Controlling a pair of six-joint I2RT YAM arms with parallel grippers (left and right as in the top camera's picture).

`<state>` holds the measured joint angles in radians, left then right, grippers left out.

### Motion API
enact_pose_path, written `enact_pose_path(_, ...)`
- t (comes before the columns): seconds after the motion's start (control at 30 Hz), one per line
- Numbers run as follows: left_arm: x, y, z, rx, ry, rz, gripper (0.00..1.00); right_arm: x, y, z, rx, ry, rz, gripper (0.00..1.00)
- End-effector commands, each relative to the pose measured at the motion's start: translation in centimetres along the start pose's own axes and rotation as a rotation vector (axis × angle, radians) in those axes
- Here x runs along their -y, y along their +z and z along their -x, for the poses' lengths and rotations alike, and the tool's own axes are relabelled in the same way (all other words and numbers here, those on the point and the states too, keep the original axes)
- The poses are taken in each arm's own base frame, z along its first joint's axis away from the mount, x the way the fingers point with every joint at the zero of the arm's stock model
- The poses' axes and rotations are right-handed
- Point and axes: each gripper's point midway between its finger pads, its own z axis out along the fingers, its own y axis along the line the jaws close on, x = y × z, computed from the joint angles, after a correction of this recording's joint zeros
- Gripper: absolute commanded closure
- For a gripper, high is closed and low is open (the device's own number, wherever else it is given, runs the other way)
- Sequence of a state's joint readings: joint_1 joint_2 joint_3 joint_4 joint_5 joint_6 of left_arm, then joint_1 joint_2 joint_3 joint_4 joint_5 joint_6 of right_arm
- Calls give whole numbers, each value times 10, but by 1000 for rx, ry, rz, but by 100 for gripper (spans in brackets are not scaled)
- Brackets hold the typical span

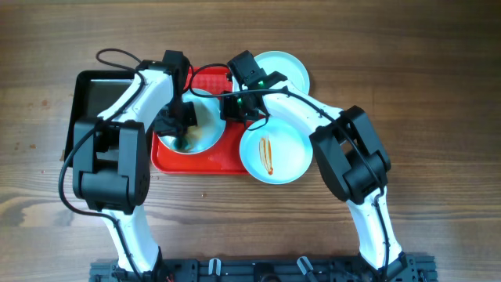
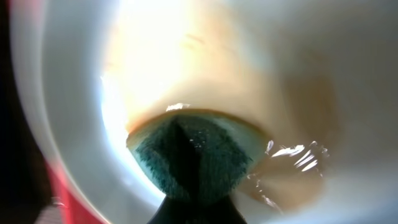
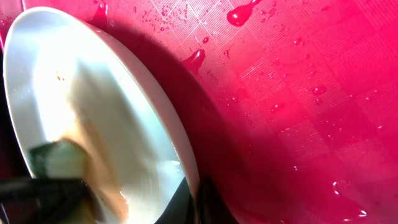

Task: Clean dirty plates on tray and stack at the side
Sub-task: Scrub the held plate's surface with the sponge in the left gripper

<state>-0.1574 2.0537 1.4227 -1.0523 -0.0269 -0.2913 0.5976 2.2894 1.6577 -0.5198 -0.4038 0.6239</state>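
Observation:
A pale plate stands tilted on the red tray. My right gripper is shut on its rim, which shows pinched between the fingers in the right wrist view. My left gripper is shut on a green and yellow sponge pressed against the plate's wet inside, which carries an orange-brown smear. A second plate with orange sauce streaks lies at the tray's right edge. A third plate lies behind the tray at the right.
A black metal pan lies just left of the tray, under the left arm. The tray's base is wet with drops. Bare wooden table surrounds it all.

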Motion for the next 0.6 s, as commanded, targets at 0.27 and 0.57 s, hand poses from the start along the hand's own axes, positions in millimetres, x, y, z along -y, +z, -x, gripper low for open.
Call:
enact_pose_path(0.27,51,3,72,266,31,-210,96,9,17,-10,-43,17,-9,96)
enact_pose_path(0.57,-26,7,67,310,-264,188,96,9,17,-10,-43,17,-8,96)
